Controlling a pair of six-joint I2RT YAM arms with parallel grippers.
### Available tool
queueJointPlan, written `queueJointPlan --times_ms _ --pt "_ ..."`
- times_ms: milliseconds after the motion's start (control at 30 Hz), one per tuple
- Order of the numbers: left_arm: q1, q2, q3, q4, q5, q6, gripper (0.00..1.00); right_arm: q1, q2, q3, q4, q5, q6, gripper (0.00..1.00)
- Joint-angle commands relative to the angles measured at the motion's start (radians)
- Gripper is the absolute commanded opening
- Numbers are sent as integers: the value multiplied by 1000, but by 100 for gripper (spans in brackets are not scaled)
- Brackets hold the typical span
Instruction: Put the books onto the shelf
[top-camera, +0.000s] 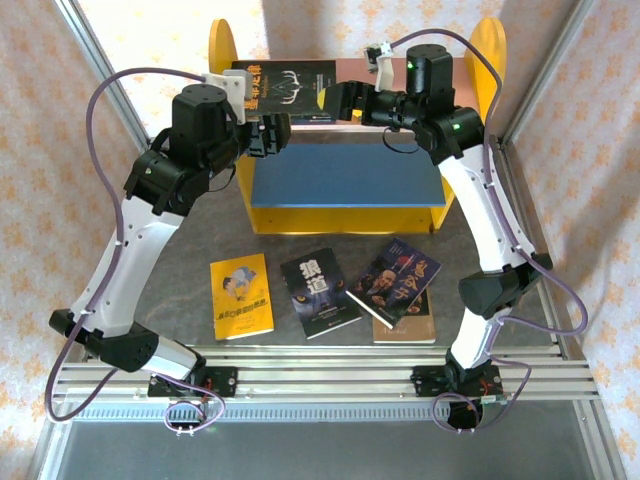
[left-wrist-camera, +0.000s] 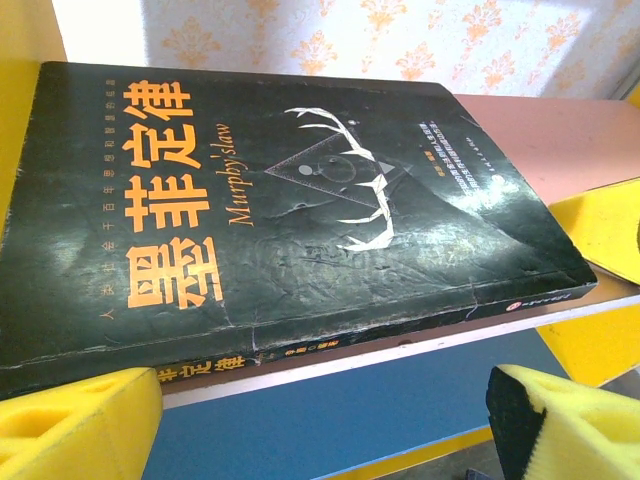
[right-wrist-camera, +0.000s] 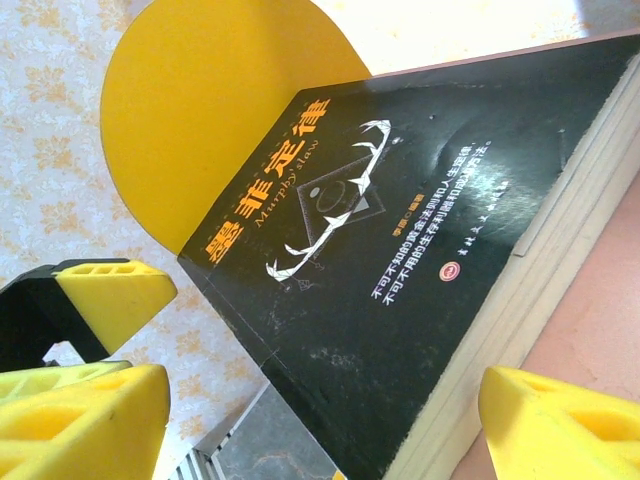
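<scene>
Patterned wallpaper backs the shelf (top-camera: 345, 175), where a black book (top-camera: 285, 85) lies flat on its pink upper board (top-camera: 355, 65), the left end effector (top-camera: 272, 133) and right end effector (top-camera: 343, 102) both released and seemingly clear of it, so placing looks done and the next move calls for reaching down to the tabletop (top-camera: 300, 245) for another, perhaps the yellow book (top-camera: 241, 296).

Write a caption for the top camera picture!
Open left pincer and right pincer flank a black book on the shelf; other books wait on the table.
</scene>
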Motion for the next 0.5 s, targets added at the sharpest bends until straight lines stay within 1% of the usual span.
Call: queueJointPlan --times_ms 0,467 --pt "0 14 34 -17 25 -8 87 1 -1 3 37 -25 1 80" --pt "18 25 30 -13 36 -8 87 2 27 39 41 -53 16 80"
